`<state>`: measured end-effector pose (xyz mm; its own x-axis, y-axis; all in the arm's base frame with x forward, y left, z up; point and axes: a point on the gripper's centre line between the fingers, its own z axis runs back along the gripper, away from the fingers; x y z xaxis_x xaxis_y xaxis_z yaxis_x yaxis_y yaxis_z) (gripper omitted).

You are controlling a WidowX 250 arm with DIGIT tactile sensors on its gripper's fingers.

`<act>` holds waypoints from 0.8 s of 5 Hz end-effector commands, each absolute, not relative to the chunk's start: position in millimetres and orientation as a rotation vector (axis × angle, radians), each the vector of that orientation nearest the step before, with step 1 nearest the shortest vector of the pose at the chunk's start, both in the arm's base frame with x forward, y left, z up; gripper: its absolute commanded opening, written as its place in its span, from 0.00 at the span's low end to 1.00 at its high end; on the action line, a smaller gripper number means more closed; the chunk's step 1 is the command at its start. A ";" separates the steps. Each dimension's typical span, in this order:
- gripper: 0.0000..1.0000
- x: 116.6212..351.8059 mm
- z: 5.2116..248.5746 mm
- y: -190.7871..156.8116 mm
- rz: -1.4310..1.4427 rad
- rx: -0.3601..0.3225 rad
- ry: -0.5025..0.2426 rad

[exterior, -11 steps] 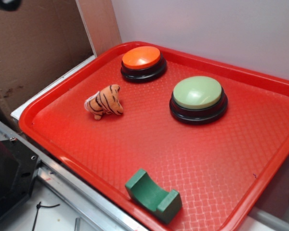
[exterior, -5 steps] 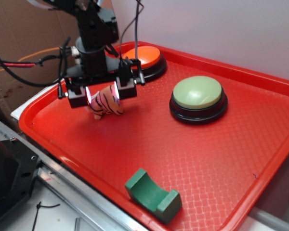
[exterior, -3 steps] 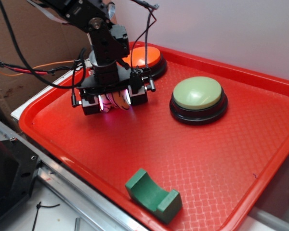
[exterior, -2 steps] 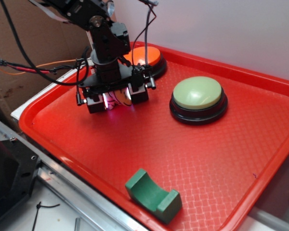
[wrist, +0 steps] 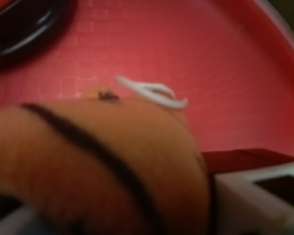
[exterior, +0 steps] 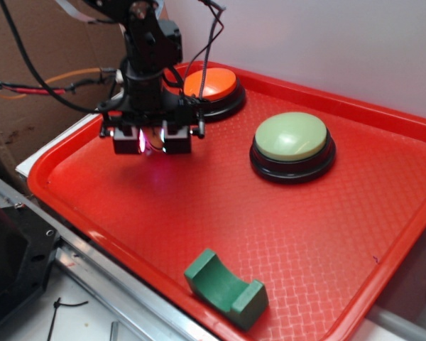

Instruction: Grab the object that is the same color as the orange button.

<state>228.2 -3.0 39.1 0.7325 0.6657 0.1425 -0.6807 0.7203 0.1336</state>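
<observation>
The small plush tiger [wrist: 88, 161], orange with black stripes, fills the lower part of the wrist view, pressed between the jaws, with a white thread loop on its top. In the exterior view only a pink-lit sliver of the tiger [exterior: 150, 143] shows between the fingers. My gripper [exterior: 151, 140] is shut on it, over the back left of the red tray [exterior: 199, 213]. The orange button [exterior: 210, 83], glossy on a black base, sits just behind and to the right of the gripper. A dark curved base [wrist: 24, 24] shows at the wrist view's top left.
A larger pale-green button [exterior: 291, 136] stands at the tray's right middle. A green notched block [exterior: 226, 290] lies near the front rim. Cardboard [exterior: 42, 50] and cables are at the left, beyond the tray's rim; a white wall is behind.
The arm came in over the tiger and the jaws closed on it. Since then the gripper has shifted left and a little back with the tiger in it.
</observation>
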 end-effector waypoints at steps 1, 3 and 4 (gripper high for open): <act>0.00 219.8 130.9 -23.0 0.268 0.137 -0.126; 0.00 179.3 200.7 -27.1 0.036 -0.025 -0.132; 0.00 174.5 203.9 -22.1 0.080 -0.077 -0.093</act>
